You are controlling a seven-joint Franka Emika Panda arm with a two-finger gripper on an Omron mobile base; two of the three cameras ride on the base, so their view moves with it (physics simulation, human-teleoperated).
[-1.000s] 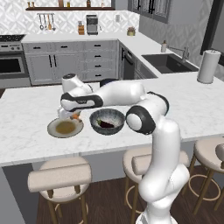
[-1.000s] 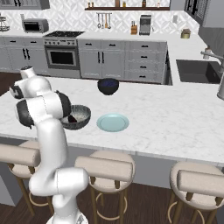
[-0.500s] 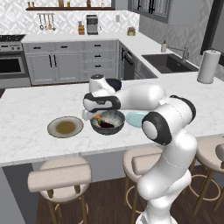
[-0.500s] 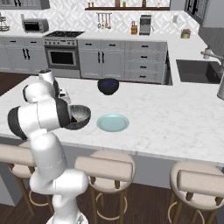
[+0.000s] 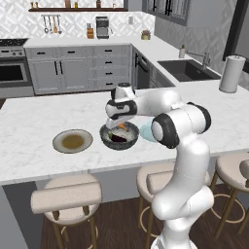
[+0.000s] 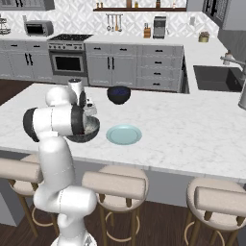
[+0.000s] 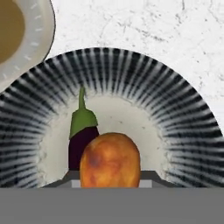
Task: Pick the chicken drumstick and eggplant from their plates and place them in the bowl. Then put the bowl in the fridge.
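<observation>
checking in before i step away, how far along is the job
Done: the eggplant lies in the bowl, and both plates, olive-brown and teal, are bare. In hand: the gripper holds the chicken drumstick over the bowl. Left: releasing it, then carrying the bowl to the fridge.

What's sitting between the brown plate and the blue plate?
The striped bowl sits between the brown plate and the blue plate, as the left base view shows. The eggplant already lies inside it.
</observation>
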